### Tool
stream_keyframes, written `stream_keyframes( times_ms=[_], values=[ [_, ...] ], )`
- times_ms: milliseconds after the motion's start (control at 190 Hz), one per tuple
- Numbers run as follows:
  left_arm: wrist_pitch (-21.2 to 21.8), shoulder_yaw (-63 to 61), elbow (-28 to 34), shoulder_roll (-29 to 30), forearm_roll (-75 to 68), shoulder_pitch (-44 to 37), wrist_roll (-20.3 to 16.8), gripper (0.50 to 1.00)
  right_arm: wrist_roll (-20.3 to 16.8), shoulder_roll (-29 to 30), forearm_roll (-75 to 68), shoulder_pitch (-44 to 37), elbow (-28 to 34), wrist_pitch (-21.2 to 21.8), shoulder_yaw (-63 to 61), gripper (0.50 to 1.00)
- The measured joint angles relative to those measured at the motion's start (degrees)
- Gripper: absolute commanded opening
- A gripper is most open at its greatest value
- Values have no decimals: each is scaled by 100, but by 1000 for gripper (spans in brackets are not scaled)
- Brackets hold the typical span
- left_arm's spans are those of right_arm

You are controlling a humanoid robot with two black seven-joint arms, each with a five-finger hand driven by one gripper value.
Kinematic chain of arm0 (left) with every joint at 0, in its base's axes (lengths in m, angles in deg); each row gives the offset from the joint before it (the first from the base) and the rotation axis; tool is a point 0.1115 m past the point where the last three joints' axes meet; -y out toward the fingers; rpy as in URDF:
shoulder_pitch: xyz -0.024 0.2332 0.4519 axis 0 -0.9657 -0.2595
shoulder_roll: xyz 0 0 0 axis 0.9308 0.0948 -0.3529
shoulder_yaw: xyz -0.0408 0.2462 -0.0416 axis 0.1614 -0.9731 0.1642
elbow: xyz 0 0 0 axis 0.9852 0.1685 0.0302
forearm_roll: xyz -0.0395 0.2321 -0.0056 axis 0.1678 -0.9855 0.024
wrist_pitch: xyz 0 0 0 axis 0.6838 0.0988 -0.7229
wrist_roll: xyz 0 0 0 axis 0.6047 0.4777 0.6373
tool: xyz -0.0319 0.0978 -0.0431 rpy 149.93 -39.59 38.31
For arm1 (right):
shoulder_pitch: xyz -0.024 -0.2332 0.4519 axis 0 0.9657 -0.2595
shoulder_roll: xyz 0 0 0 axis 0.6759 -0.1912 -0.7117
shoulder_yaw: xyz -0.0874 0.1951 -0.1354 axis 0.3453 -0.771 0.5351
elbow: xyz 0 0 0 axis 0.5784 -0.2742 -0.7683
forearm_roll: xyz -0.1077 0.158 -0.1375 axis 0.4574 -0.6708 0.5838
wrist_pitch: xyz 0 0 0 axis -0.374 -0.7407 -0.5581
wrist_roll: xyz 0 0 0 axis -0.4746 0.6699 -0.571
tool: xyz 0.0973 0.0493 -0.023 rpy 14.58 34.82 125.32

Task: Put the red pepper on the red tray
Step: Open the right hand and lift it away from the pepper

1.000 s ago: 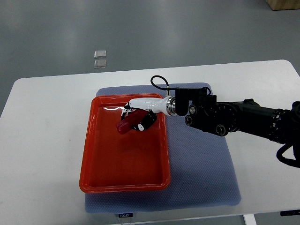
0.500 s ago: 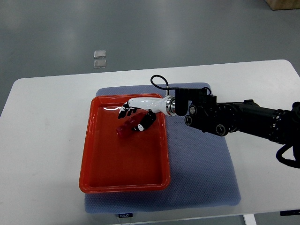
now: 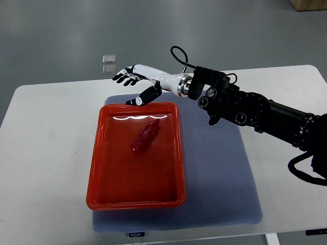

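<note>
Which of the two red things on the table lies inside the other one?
The red pepper lies on its side inside the red tray. The tray, flat and rectangular, rests on the blue mat.

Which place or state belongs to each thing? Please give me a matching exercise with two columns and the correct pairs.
Things:
1. red pepper
2. red tray
3. right hand
4. blue mat

Places or states:
A. lies directly on the white table
B. lies inside the tray, held by nothing
C. open, raised beyond the tray's far edge
D. rests on the mat

Pairs: 1-B, 2-D, 3-C, 4-A
</note>
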Motion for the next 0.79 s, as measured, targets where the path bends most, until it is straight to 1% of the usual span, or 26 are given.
stream_keyframes(
  times_ms=[137, 142, 179, 211, 274, 337, 363, 379, 516, 789],
  values=[
    [0, 0, -6, 0, 0, 0, 0, 1000, 82, 0, -1257, 594, 25, 27, -1557, 799],
    [0, 0, -6, 0, 0, 0, 0, 1000, 83, 0, -1303, 615, 25, 27, -1604, 827],
    [-1, 0, -7, 0, 0, 0, 0, 1000, 85, -3, -1668, 779, 26, 32, -1949, 848],
    [-2, 0, -8, 0, 0, 1, -1, 1000, 93, -1, -1979, 936, 33, 42, -2203, 860],
    [-4, 0, -8, 0, 0, -1, 0, 1000, 101, -2, -2617, 1283, 32, 51, -2686, 866],
    [-4, 0, -8, 0, 0, 0, 0, 1000, 125, 0, -3132, 1559, 23, 70, -3109, 883],
    [-4, 0, -8, 0, 0, 0, 0, 1000, 138, -1, -3299, 1646, 13, 81, -3254, 901],
    [-4, 0, -8, 0, 0, 0, 0, 1000, 143, 0, -3391, 1692, 4, 87, -3334, 901],
    [-4, 6, -8, 0, 0, 0, 0, 1000, 179, 0, -3902, 1993, -77, 109, -3704, 905],
    [-4, 18, -8, 0, 0, 0, 0, 1000, 187, 0, -3969, 2324, -117, 100, -3742, 905]
  ],
)
